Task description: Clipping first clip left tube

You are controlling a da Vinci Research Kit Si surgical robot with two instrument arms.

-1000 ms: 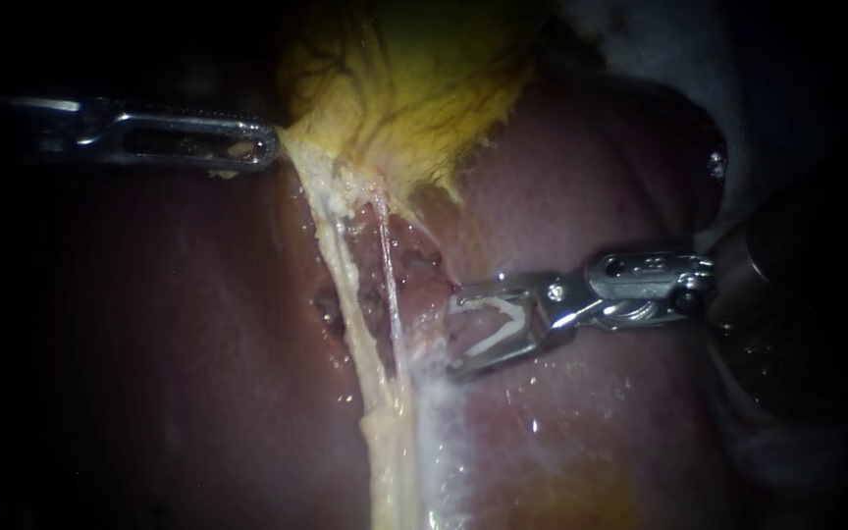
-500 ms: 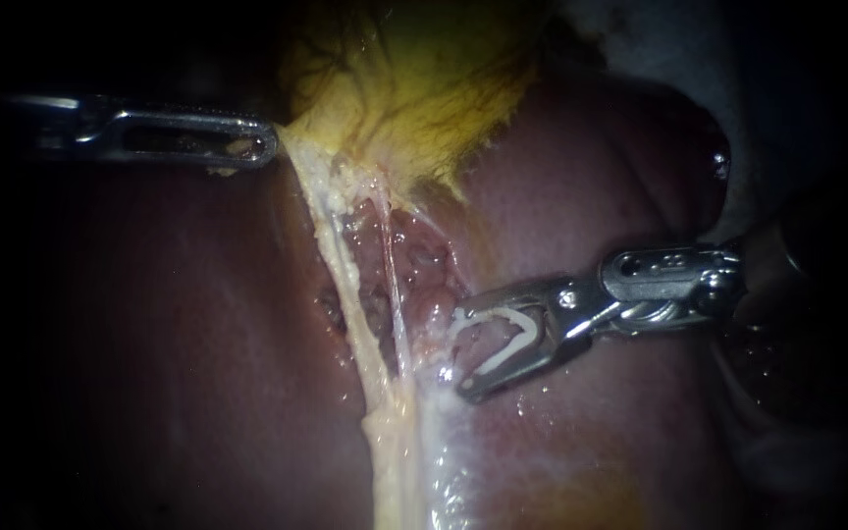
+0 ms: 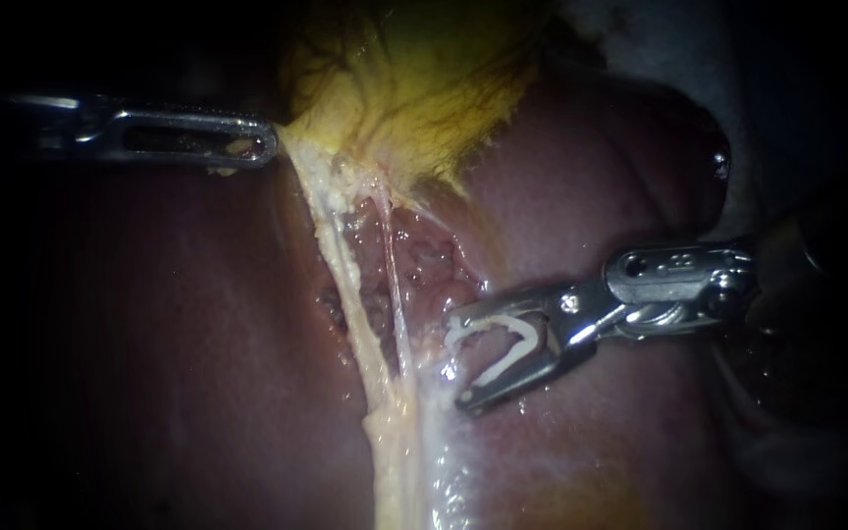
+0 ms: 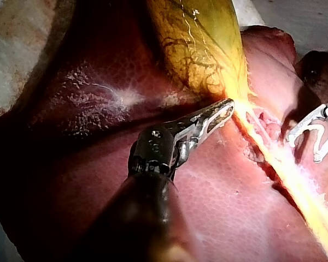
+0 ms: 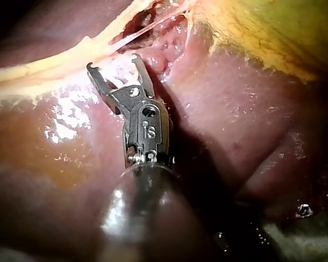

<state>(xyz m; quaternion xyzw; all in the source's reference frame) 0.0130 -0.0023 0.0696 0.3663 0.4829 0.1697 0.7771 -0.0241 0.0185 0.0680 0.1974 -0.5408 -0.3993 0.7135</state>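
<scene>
The yellow gallbladder (image 3: 414,88) lies on the dark red liver (image 3: 149,344). Below it run two pale strands: the thicker left tube (image 3: 345,285) and a thin right tube (image 3: 397,294). My left instrument (image 3: 265,147) is shut on the gallbladder's lower edge and holds it taut; the left wrist view shows the same grip (image 4: 228,105). My right instrument (image 3: 455,363) stands just right of the tubes, apart from them. Its jaws are spread wide with a white clip (image 3: 512,344) seated between them. The right wrist view shows those jaws (image 5: 113,63) short of the strands (image 5: 71,60).
Raw pink tissue (image 3: 424,265) lies open between the tubes and the liver. Wet, glistening tissue (image 3: 444,461) runs down below the right jaws. A small glint of light shows on wet tissue at the liver's right edge, with pale cloth (image 3: 660,39) beyond.
My right instrument has shifted a little downward, still beside the tubes, with the clip still in its jaws. The left instrument has not moved.
</scene>
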